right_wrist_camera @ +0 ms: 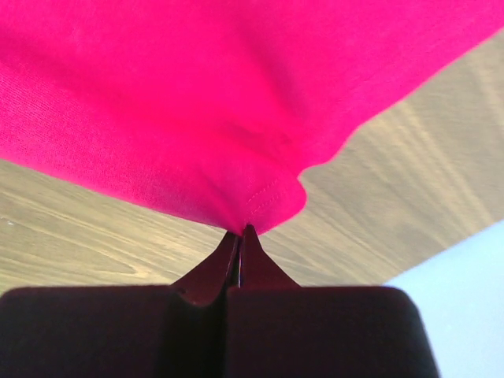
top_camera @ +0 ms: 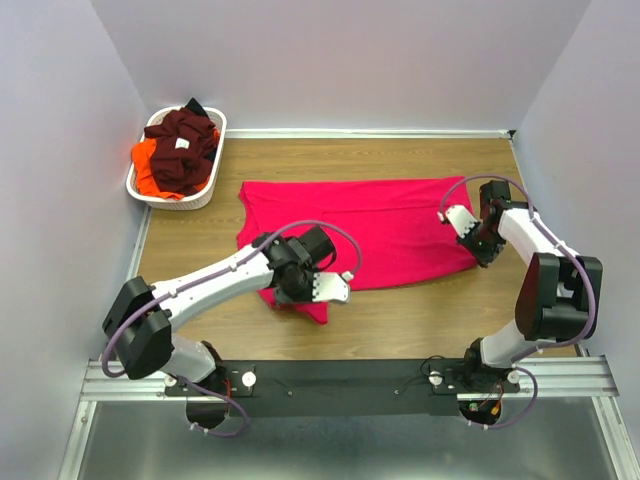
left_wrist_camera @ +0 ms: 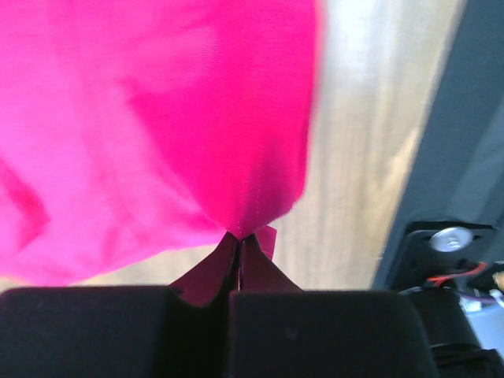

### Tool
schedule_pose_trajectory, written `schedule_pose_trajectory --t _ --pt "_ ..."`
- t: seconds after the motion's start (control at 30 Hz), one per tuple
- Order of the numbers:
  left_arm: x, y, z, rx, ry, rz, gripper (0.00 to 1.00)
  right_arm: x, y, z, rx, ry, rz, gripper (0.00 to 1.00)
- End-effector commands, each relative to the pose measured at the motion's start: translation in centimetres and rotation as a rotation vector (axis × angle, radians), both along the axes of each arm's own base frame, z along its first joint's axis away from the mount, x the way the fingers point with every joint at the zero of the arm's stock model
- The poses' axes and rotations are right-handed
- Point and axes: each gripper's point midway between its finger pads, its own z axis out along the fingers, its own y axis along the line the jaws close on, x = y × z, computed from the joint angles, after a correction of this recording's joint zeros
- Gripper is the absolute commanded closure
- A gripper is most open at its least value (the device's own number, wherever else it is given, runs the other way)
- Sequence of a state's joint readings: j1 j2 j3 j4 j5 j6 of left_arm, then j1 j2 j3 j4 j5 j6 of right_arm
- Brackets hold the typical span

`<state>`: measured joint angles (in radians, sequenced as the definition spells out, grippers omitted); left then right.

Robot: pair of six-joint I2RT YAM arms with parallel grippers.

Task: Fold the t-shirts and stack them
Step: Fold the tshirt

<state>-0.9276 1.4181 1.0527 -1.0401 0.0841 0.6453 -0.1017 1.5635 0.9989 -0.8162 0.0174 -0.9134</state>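
On wood-grain table (top_camera: 420, 315), soft pink-red t-shirt (top_camera: 380, 225) pinched by left gripper (left_wrist_camera: 240, 238) and right gripper (right_wrist_camera: 240, 231).

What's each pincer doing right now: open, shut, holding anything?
Left pincer: closed, pinching the near edge of the pinkish-red t-shirt.
Right pincer: closed, pinching a hemmed corner of the same t-shirt.

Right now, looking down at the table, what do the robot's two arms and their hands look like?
Both the left arm and right arm have white tubular links joined by chunky black joint housings, with a thin lilac cable looping along each. Seen from the wrist cameras, the left hand and right hand have blocky black bodies and dark pointed tips.
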Motion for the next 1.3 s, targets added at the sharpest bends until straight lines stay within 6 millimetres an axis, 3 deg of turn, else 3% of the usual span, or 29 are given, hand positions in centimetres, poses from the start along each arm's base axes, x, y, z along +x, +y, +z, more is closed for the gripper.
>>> schedule_pose_trajectory --t 0.0,0.23,0.57,0.97,1.27 --pt "3.0 1.6 2.4 0.015 -0.093 0.019 1.00 1.2 0.1 1.7 0.008 -0.035 -0.007 0.99" --pt "9.6 4.0 4.9 0.068 -0.235 0.075 1.00 3.8 -0.1 2.4 0.011 -0.055 -0.019 0.99" --pt "17.2 4.3 8.4 0.080 -0.384 0.103 1.00 8.4 -0.5 3.1 0.009 -0.089 -0.040 1.00" --pt "23.3 4.1 8.7 0.135 -0.449 0.081 1.00 11.4 -0.7 2.1 0.020 -0.088 -0.063 0.99" --pt "25.8 4.0 8.3 0.156 -0.465 0.075 1.00 13.1 -0.8 1.6 0.020 -0.089 -0.071 0.99"
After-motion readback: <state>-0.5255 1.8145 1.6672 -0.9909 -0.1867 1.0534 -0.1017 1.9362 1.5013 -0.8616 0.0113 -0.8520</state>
